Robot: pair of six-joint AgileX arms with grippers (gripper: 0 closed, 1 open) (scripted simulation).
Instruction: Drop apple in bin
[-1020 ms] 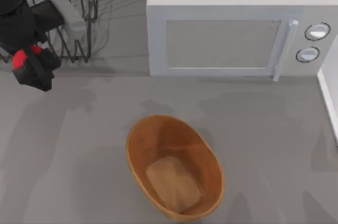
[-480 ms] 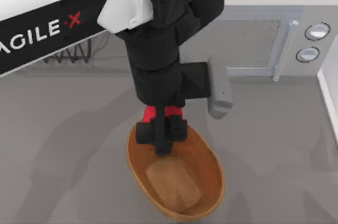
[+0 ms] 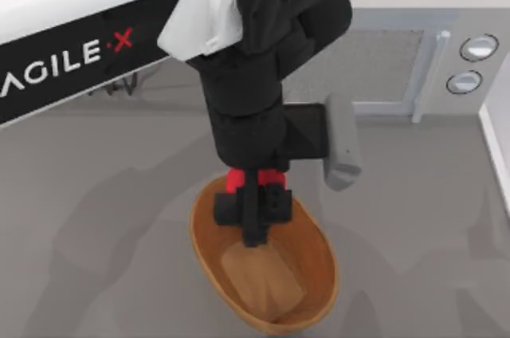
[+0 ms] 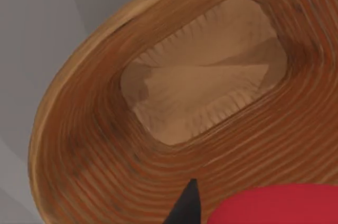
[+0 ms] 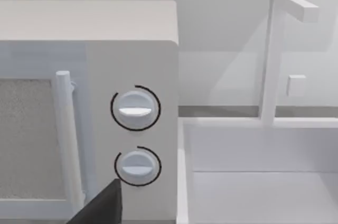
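left hand (image 3: 253, 230): clamped on apple (image 3: 253, 179), over bin (image 3: 209, 254) | wrist: bin's tan floor | right hand: cannot tell

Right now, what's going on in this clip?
The left gripper is over the bin, holding the apple above its far end. The left wrist view looks straight down into the bin, with the apple at the edge of the picture, so it has not been dropped yet. The bin sits on the table in front of the microwave. The right wrist view faces the microwave's knobs and a sink.
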